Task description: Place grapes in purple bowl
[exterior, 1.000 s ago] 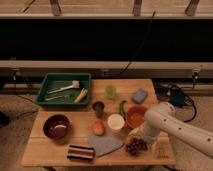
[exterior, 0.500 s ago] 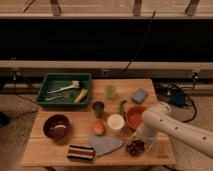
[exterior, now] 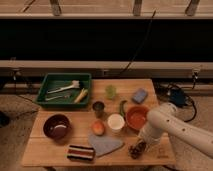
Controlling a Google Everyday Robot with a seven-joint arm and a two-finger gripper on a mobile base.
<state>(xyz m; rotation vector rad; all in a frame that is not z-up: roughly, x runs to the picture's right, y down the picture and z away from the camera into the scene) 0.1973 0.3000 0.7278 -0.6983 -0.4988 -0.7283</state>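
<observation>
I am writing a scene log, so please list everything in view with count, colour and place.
table: one, light wood, centre
tray: one, green, back left
purple bowl: one, dark purple, front left
orange bowl: one, orange-red, right of centre
white cup: one, white, centre
orange fruit: one, orange, beside white cup
green cup: one, green, back centre
grapes: one bunch, dark, front right
cloth: one, grey, front centre
sponge: one, blue, back right
arm: one, white, right side
gripper: one, white, at the grapes
</observation>
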